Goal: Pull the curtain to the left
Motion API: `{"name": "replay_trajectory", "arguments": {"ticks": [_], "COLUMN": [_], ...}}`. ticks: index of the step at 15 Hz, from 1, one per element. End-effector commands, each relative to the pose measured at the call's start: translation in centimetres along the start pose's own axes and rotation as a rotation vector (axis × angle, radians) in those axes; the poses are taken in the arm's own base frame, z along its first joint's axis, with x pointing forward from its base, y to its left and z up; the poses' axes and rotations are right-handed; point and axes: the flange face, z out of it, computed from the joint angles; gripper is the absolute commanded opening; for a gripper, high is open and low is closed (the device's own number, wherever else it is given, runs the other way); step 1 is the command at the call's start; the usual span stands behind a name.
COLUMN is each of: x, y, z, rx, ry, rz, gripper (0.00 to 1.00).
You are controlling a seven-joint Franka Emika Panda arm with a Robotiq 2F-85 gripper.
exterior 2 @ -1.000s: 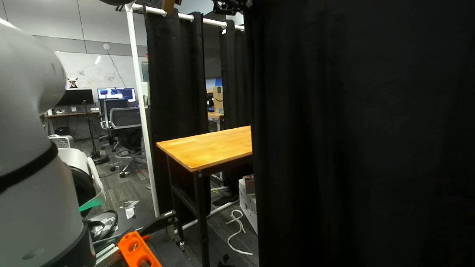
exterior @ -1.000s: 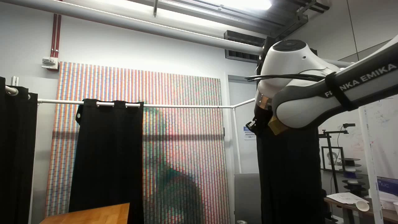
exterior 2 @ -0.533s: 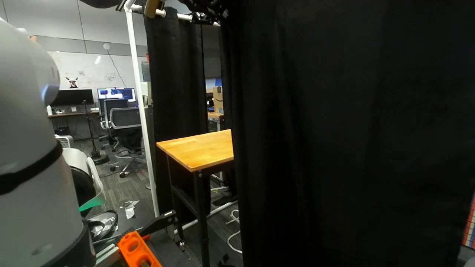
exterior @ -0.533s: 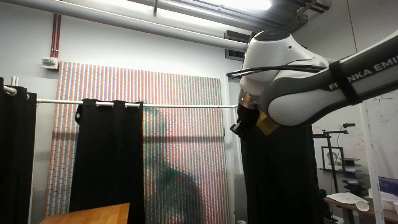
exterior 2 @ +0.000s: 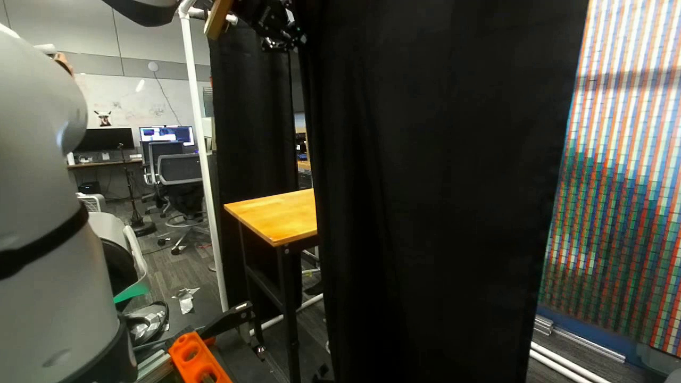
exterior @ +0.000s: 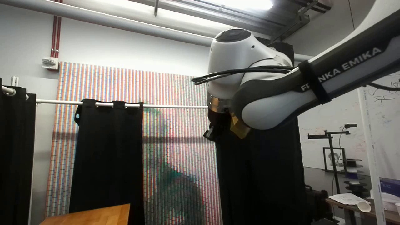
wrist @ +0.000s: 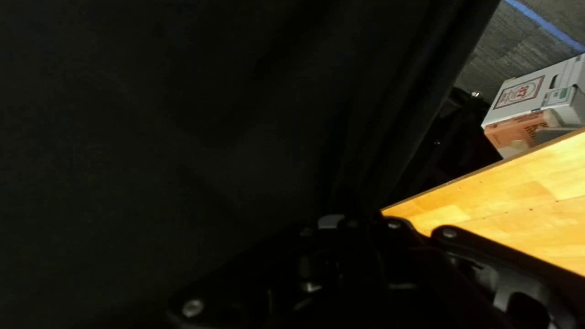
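The tall plain black curtain hangs in long vertical folds beneath my arm. It fills the middle of an exterior view and the left of the wrist view. My gripper is at the curtain's left edge, high up. It also shows in an exterior view. In the wrist view my fingers are close together with the edge fabric running in between them, so they are shut on the curtain. The pinched fabric itself is dark and hard to make out. The arm hides part of the curtain's top.
A wooden table stands behind and left of the curtain. Shorter black curtains hang from a white pipe frame. A striped mosaic panel is at the right. An orange clamp lies near the robot base.
My gripper and the curtain's edge have moved left in both exterior views. The curtain covers more of the table, and the mosaic panel has come into view at its right.
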Motion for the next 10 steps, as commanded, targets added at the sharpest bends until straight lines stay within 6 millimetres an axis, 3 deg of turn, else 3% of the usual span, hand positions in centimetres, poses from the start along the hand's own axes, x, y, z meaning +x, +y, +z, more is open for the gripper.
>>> {"name": "replay_trajectory", "arguments": {"ticks": [1,10], "x": [1.7,5.5], "y": [-6.1,-11.2], "z": [2.5,1.3], "rx": [0.096,0.079], "ry": [-0.064,-0.034], "rz": [-0.118,-0.328], "gripper": [0.02,0.02]}}
